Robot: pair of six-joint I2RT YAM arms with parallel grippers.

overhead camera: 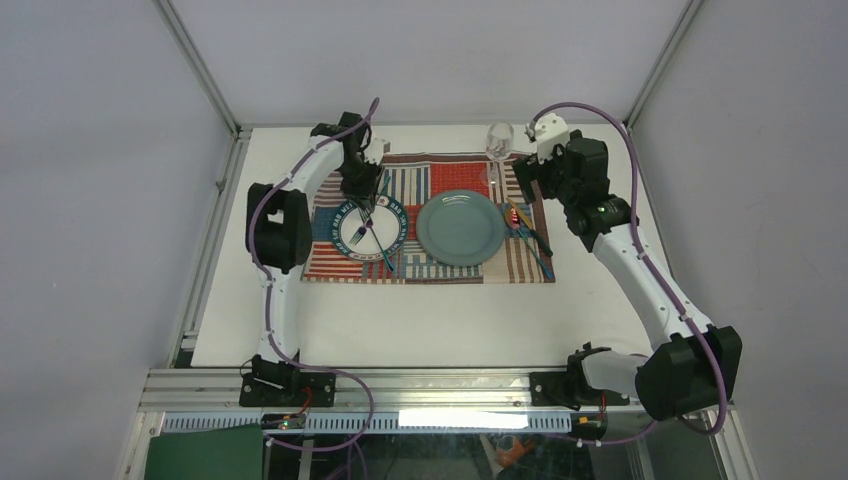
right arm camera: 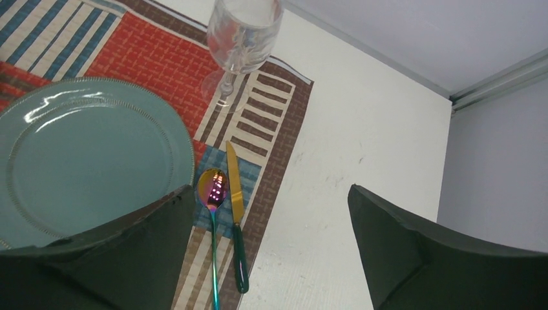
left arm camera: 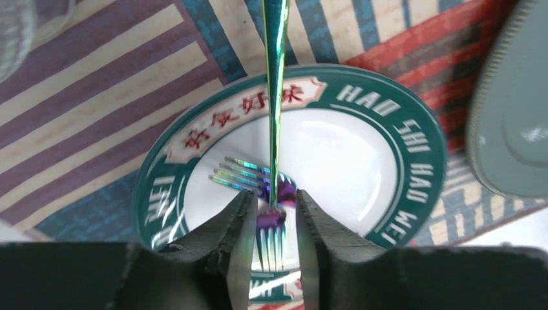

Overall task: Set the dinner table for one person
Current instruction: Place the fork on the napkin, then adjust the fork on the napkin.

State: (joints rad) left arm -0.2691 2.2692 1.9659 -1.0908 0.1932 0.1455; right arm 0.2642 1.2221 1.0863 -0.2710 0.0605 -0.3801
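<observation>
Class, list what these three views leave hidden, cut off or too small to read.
Left wrist: crosswise fork, handle hidden behind the left tool.
Right wrist: wine glass, rim cut by top edge; spoon, end cut by bottom edge.
Top external: forks, partly hidden behind the left tool.

left arm (overhead camera: 300, 182) bends at the elbow, left claw (left arm camera: 274, 201) pointing down, jaws narrowly parted. right arm (overhead camera: 640, 275) stretches forward, right claw (right arm camera: 269, 191) spread wide.

In the left wrist view, the handle of one fork (left arm camera: 274, 77) is cut off by the top edge. That of the second fork (left arm camera: 239, 174) is hidden behind the left gripper (left arm camera: 274, 196). The large plate (left arm camera: 517, 116) is cropped at right.

In the right wrist view, the glass (right arm camera: 242, 32) is cut off at top and the spoon (right arm camera: 213, 194) at bottom.
</observation>
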